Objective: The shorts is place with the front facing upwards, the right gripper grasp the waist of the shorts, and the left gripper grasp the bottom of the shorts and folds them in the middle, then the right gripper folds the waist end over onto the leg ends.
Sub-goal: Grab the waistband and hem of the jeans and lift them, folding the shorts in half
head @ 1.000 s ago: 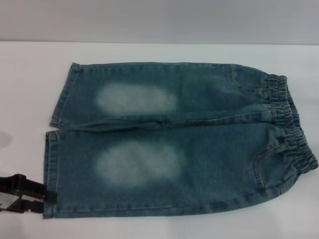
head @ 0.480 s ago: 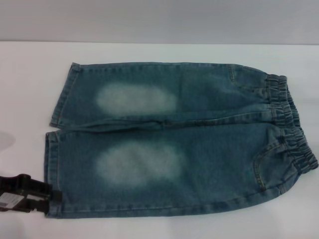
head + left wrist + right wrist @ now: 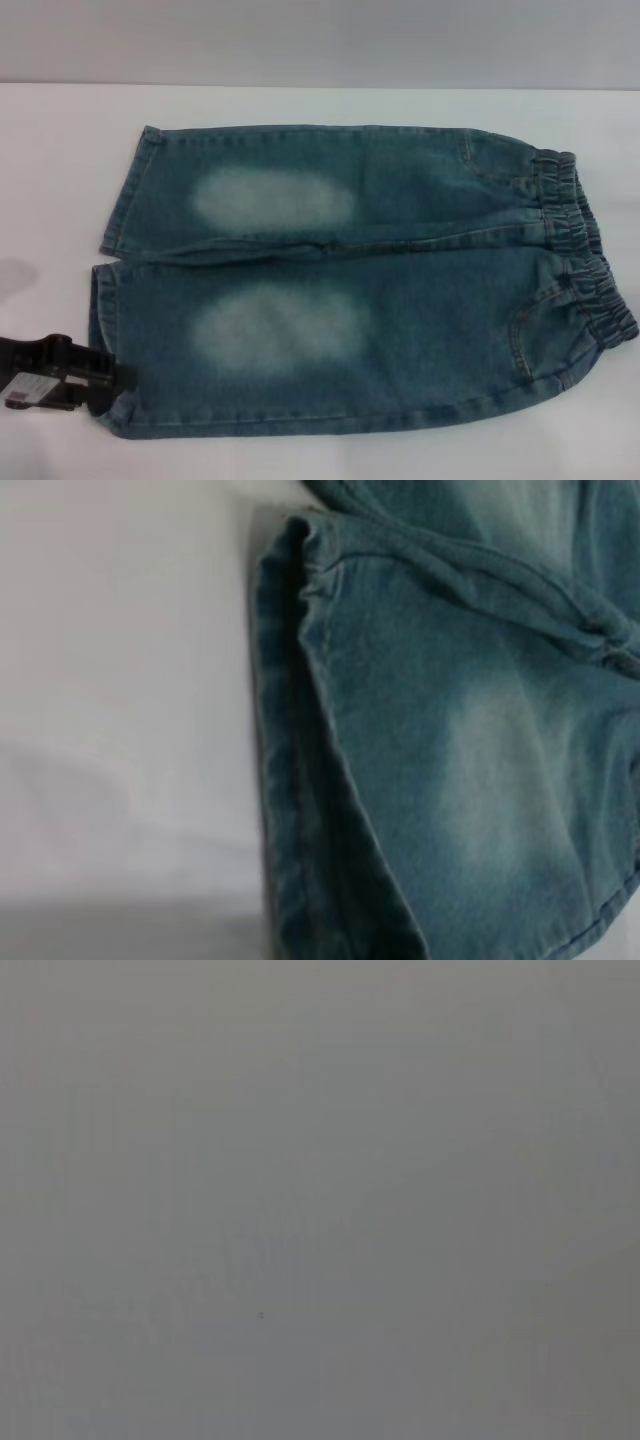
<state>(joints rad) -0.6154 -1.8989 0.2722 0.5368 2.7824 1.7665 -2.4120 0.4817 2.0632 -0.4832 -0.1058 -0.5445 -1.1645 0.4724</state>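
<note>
The shorts point(image 3: 400, 300) lie flat on the white table point(image 3: 50, 180), front up, with two pale oval patches. The waist of the shorts point(image 3: 580, 240), a gathered elastic band, is at the right. The bottom of the shorts is at the left: the far leg end point(image 3: 128, 190) and the near leg end point(image 3: 100, 310). My left gripper point(image 3: 105, 380) is at the near leg's outer hem corner and overlaps the cloth there. The left wrist view shows that hem point(image 3: 285, 780) close up, slightly raised off the table. My right gripper is out of view, and the right wrist view shows only plain grey.
Bare white tabletop surrounds the shorts on the left and at the front. A grey wall point(image 3: 320, 40) rises behind the table's far edge.
My left gripper has moved slightly right and up the picture, still overlapping the near leg's hem corner. The hem corner has shifted and puckered slightly.
</note>
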